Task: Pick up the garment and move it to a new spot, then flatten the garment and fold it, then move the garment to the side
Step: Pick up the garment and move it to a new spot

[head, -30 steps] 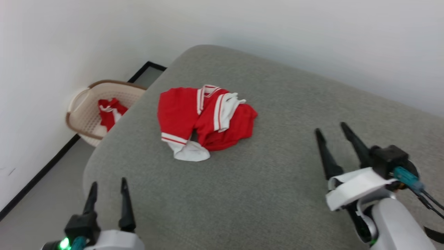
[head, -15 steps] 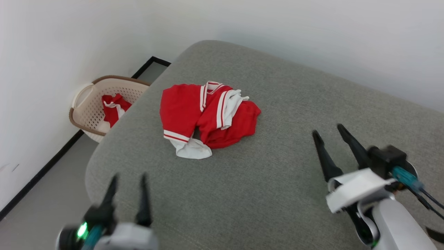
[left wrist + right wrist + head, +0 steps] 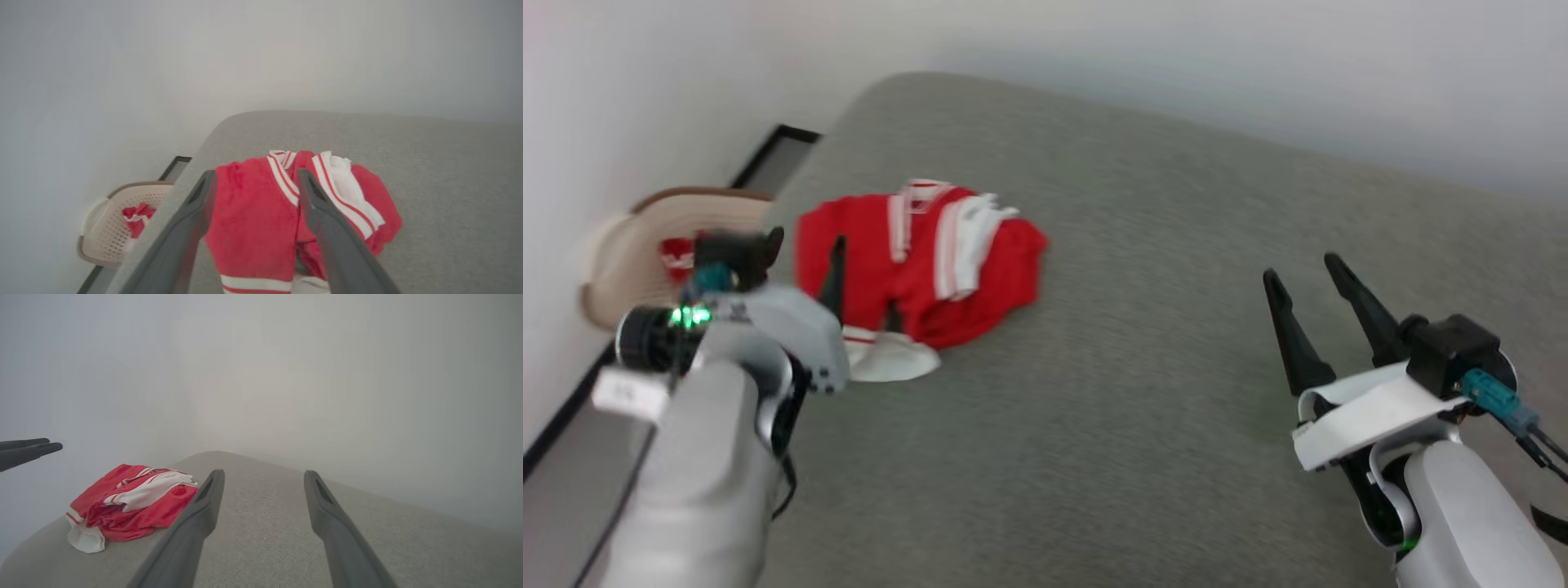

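- The garment (image 3: 931, 269) is seen crumpled in a heap on the grey cushion (image 3: 1135, 408), near its left edge. The red cloth is bunched, with white striped trim on top and a white flap spilling out at the near side.
- The left pincer (image 3: 807, 238) is held over the heap's left part, jaws spread wide and nothing gripped. In the left wrist view the red cloth is framed right between the two fingers.
- The right pincer (image 3: 1298, 269) is parked well apart to the right, also wide open and empty, over bare cushion.
- The pick-up is judged to be the step in hand, and it is not yet made.
- A straight descent onto a thick ridge of cloth is called for, so that several layers are pinched rather than one loose flap.
- The striped trim is best not taken as the sole hold, since the bundle could unroll and drag.
- The basket (image 3: 686, 196) beside the cushion's left edge should be kept clear of during the lift.
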You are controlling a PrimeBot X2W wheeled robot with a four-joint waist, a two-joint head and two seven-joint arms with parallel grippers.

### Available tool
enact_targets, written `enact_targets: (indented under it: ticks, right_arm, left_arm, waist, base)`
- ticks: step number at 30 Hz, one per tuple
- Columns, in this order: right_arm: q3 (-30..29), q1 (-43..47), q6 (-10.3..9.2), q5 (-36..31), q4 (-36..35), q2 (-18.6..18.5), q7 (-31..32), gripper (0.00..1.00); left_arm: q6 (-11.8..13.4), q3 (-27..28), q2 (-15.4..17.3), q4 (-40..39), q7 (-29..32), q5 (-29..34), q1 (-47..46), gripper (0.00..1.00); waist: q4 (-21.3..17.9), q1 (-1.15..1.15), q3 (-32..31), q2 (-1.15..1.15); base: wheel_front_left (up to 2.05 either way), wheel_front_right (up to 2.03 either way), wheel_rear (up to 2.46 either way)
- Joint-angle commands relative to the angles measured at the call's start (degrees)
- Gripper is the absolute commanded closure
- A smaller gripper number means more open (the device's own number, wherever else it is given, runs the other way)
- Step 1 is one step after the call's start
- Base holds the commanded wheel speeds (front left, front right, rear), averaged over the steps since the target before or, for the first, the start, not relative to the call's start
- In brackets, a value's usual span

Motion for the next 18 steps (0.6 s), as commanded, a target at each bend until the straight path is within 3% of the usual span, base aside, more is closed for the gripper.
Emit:
enact_targets:
  ticks: [1, 6, 8, 14, 18]
  right_arm:
    - [-0.2, -0.8, -0.08, 0.2, -0.2, 0.1, 0.0, 0.0]
    - [-0.6, -2.2, -0.08, 0.5, -0.8, 1.0, 0.0, 0.0]
    - [-1.1, -2.5, -0.08, 0.6, -1.2, 1.5, 0.0, 0.0]
    - [-1.7, -3.3, -0.08, 0.3, -1.9, 2.1, 0.0, 0.0]
    - [-2.2, -3.3, -0.08, 0.2, -2.4, 2.3, 0.0, 0.0]
  left_arm:
    - [-0.2, -1.0, -0.5, 1.7, 1.5, -2.6, -2.2, 0.0]
    - [-0.1, -4.0, 5.3, 9.7, 12.1, -13.8, -8.5, 0.0]
    - [-0.1, -3.8, 8.5, 13.0, 19.1, -20.3, -10.0, 0.0]
    - [-0.2, -3.3, 12.3, 17.1, 31.8, -28.8, -10.1, 0.0]
    - [-0.2, -4.1, 14.5, 18.3, 33.5, -30.4, -8.6, 0.0]
  waist:
    - [-10.7, 0.0, 9.2, 0.0]
    - [-16.3, 0.0, 11.5, 0.0]
    - [-19.5, 0.0, 12.7, 0.0]
    - [-23.2, 0.0, 14.6, 0.0]
    - [-25.1, 0.0, 15.8, 0.0]
  base:
    - [0.0, 0.0, 0.0]
    - [0.0, 0.0, 0.0]
    - [0.0, 0.0, 0.0]
    - [0.0, 0.0, 0.0]
    - [0.0, 0.0, 0.0]
